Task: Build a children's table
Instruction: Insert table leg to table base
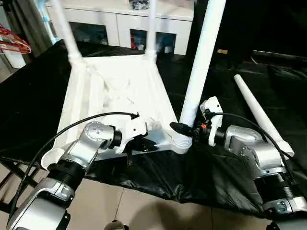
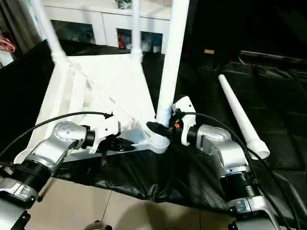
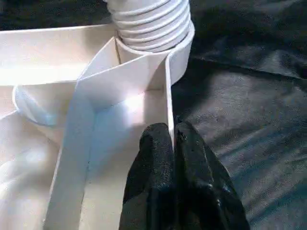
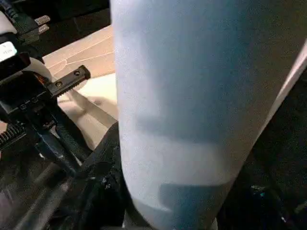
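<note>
Black-covered work table spread across the scene, bearing the upturned children's table top at centre, ribbed underside up, with two legs standing at its far corners and a third leg upright in the near corner socket at about 5 o'clock of the top. Loose fourth leg lying at 3 o'clock, well apart from the top; white cabinet at 12 o'clock; no legible writing. Left gripper pinched tight on the top's near rim beside the socket; right gripper closed around the base of the third leg.
</note>
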Robot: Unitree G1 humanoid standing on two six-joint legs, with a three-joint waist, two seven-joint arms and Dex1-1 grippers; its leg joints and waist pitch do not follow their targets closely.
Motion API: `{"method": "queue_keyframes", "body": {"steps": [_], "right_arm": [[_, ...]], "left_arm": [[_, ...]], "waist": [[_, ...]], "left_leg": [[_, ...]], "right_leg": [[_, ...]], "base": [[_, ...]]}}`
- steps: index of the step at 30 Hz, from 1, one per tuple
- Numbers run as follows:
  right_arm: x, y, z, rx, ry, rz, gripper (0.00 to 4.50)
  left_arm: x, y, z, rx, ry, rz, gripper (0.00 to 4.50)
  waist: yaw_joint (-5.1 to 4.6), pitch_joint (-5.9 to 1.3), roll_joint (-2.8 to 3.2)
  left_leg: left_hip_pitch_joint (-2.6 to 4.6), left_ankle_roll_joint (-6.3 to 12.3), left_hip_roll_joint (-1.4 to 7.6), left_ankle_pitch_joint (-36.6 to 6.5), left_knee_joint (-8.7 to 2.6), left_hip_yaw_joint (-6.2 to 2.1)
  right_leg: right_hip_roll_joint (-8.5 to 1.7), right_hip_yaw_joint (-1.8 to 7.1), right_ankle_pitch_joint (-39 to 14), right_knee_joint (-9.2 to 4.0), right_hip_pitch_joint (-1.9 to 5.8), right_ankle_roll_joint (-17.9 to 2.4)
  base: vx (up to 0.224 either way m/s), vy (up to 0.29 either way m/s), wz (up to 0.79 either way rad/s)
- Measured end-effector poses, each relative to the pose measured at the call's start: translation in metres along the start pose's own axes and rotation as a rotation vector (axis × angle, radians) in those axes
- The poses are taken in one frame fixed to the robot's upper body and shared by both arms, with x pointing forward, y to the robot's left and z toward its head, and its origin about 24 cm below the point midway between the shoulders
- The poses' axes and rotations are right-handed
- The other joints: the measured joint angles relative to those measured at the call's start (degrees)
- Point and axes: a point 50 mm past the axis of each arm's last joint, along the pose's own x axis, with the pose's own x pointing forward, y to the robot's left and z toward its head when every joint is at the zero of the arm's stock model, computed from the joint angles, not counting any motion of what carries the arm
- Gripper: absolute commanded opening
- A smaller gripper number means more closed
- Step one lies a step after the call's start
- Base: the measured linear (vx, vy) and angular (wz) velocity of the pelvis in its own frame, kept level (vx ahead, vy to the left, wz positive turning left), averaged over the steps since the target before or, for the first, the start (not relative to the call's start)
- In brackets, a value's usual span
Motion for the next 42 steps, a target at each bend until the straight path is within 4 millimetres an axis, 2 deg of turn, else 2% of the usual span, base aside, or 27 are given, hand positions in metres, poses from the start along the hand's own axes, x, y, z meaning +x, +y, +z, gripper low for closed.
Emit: {"method": "queue_keyframes", "body": {"steps": [11, 24, 31, 42], "right_arm": [[0.001, 0.000, -0.003, -0.005, -0.020, 0.001, 1.91], [-0.013, -0.002, -0.027, 0.111, -0.178, -0.104, 1.91], [-0.016, 0.007, -0.029, 0.044, -0.157, -0.122, 1.91], [-0.007, 0.009, -0.020, -0.108, -0.054, -0.068, 1.91]], "left_arm": [[0.000, 0.002, -0.002, -0.004, -0.002, -0.001, 0.00], [0.008, 0.003, -0.001, -0.016, 0.001, 0.020, 0.00], [0.010, 0.003, -0.002, -0.015, -0.003, 0.012, 0.00], [0.009, 0.004, -0.004, -0.007, 0.008, 0.013, 0.00]], "waist": [[0.00, -0.01, 0.02], [0.42, -0.12, 0.19], [0.59, -0.16, 0.41], [0.29, -0.18, 0.38]], "left_leg": [[0.10, 0.00, 0.00, 0.0, -0.01, -0.01], [0.34, 0.00, -0.01, 0.0, -0.02, -0.05], [0.75, 0.00, -0.08, 0.0, -0.51, -0.05], [0.94, 0.00, -0.08, 0.0, -0.58, -0.05]], "right_leg": [[0.00, 0.00, 0.0, 0.02, 0.08, 0.0], [-0.02, -0.02, -0.1, -0.06, 0.44, 0.2], [-0.02, -0.04, -0.2, -0.60, 0.92, 0.3], [-0.02, -0.05, -0.2, -0.69, 1.05, 0.3]], "base": [[0.000, 0.000, 0.00], [0.000, 0.000, 0.00], [0.000, 0.000, 0.00], [0.000, 0.000, 0.00]]}}
